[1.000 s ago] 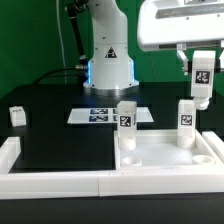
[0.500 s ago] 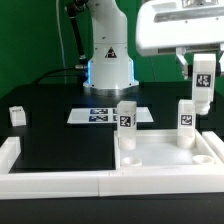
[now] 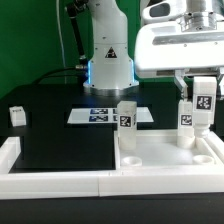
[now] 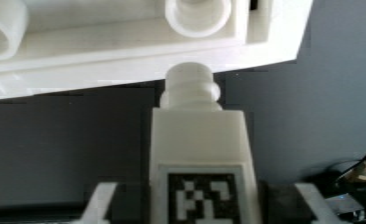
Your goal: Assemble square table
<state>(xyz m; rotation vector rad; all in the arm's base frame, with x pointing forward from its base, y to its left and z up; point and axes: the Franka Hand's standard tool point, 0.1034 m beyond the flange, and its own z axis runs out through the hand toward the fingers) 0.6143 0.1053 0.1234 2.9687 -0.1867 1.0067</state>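
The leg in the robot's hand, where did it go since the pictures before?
The gripper carried the held leg downward, toward the square tabletop, without letting go. The middle standing leg, the right standing leg, the loose leg and the marker board stayed put.

A white, smooth-shelled arm (image 3: 106,30) is noted, with a blue-lit ring (image 3: 95,70) at its base. Above the gripper (image 3: 203,98), a white boxy housing (image 3: 168,45) is recorded; its fingers (image 4: 354,180) are light.
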